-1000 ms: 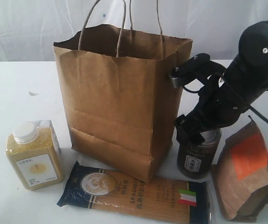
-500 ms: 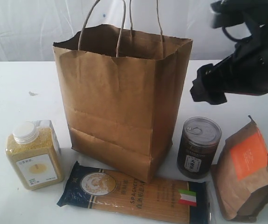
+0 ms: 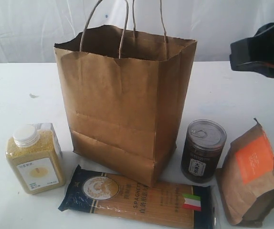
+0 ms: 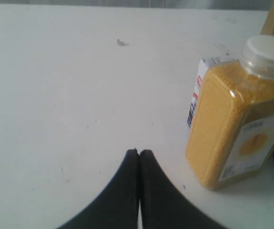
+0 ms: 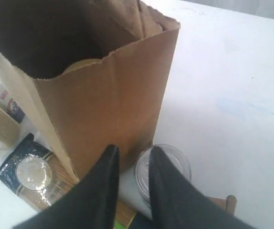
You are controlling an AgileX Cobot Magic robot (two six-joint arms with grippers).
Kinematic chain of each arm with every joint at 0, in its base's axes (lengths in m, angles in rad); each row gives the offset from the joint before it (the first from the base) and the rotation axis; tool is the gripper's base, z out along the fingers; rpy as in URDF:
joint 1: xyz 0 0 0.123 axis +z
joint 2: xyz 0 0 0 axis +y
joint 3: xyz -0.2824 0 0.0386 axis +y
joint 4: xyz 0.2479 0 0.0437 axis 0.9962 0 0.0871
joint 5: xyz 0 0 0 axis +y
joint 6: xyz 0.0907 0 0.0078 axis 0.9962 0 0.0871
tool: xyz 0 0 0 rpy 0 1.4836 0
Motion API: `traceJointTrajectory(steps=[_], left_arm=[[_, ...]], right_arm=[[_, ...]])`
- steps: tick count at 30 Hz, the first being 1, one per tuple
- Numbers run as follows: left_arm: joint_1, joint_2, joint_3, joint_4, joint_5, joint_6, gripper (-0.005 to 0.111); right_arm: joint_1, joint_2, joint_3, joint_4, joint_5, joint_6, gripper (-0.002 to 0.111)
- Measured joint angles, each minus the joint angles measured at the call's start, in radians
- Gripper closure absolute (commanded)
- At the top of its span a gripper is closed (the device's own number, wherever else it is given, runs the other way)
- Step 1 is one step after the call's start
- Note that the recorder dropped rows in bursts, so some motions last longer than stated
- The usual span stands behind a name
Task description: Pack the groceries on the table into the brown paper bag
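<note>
The brown paper bag (image 3: 122, 100) stands upright mid-table, mouth open. Left of it sits the yellow-grain bottle (image 3: 34, 160), with the small blue-silver carton (image 4: 197, 90) right behind it. The spaghetti packet (image 3: 137, 195) lies flat in front of the bag. The dark can (image 3: 204, 150) and the orange-labelled pouch (image 3: 251, 176) stand at its right. My right gripper (image 5: 133, 151) hangs nearly shut and empty high above the can (image 5: 168, 171), beside the bag's corner (image 5: 103, 105). My left gripper (image 4: 139, 151) is shut on nothing, well above the table (image 4: 70, 95), apart from the bottle (image 4: 237, 124).
The right arm's black body (image 3: 263, 47) shows at the upper right edge of the exterior view. A tan rounded shape (image 5: 82, 64) shows inside the bag. A white curtain backs the table. A small dark speck (image 4: 121, 43) lies on the tabletop.
The right arm has lifted from low beside the can up and out to the upper right. The can stays standing on the table. Nothing else has moved.
</note>
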Motion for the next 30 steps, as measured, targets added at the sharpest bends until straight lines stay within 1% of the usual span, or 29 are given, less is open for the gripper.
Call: traceJointTrajectory(steps=[1,2,5,7,8,9,11,14,17,19,22,23,24,25,26,27,28,30], left_arm=[[0.000,0.000,0.000,-0.042,-0.056,-0.044,0.107],[0.000,0.000,0.000,-0.116,-0.099,-0.108,0.107],[0.000,0.000,0.000,-0.302,-0.193,-0.337,0.107],[0.000,0.000,0.000,-0.361,-0.208,-0.540,0.107],[-0.002,0.000,-0.009,-0.367,-0.191,-0.633,0.107],[-0.009,0.000,-0.035,-0.362,-0.160,-0.664,0.107],[-0.033,-0.002,-0.125,-0.319,-0.088,-0.643,0.107],[-0.072,-0.004,-0.326,-0.288,0.008,-0.470,0.107],[-0.101,0.061,-0.556,-0.265,0.176,-0.310,0.107],[-0.112,0.156,-0.689,-0.232,0.354,-0.267,0.107],[-0.118,0.324,-0.835,-0.205,0.580,-0.199,0.107],[-0.118,0.374,-0.872,-0.201,0.637,-0.175,0.107],[-0.118,0.446,-0.925,-0.198,0.682,-0.136,0.106],[-0.118,0.553,-0.993,-0.188,0.713,-0.092,0.101],[-0.118,0.613,-1.043,-0.178,0.721,-0.077,0.089],[-0.118,0.720,-1.117,-0.154,0.724,-0.064,0.077],[-0.118,0.792,-1.157,-0.143,0.726,-0.056,0.053],[-0.118,0.959,-1.273,-0.100,0.722,-0.042,0.028]], right_arm=[[0.000,-0.017,0.000,0.002,0.002,0.000,0.090],[0.000,-0.028,0.000,0.002,0.004,0.000,0.090],[0.000,-0.053,0.000,0.004,0.004,0.000,0.090],[0.000,-0.057,0.000,0.030,0.017,0.000,0.090],[0.000,-0.057,0.000,0.044,0.022,0.000,0.090],[0.000,-0.057,0.000,0.056,0.026,0.000,0.090],[0.000,-0.057,0.000,0.075,0.026,0.000,0.090],[0.000,-0.057,0.000,0.089,0.024,0.000,0.090],[0.000,-0.057,0.000,0.121,0.020,0.000,0.090],[0.000,-0.057,0.000,0.135,0.020,0.000,0.090],[0.000,-0.057,0.000,0.145,0.026,-0.003,0.086],[0.000,-0.057,0.000,0.145,0.027,-0.012,0.084],[0.000,-0.057,0.000,0.145,0.030,-0.014,0.078],[0.000,-0.057,0.000,0.145,0.037,-0.018,0.073],[0.000,-0.057,0.000,0.146,0.039,-0.018,0.063],[0.000,-0.057,0.000,0.146,0.041,-0.020,0.058],[0.000,-0.057,0.000,0.146,0.042,-0.020,0.051],[0.000,-0.057,0.000,0.146,0.034,-0.020,0.048]])
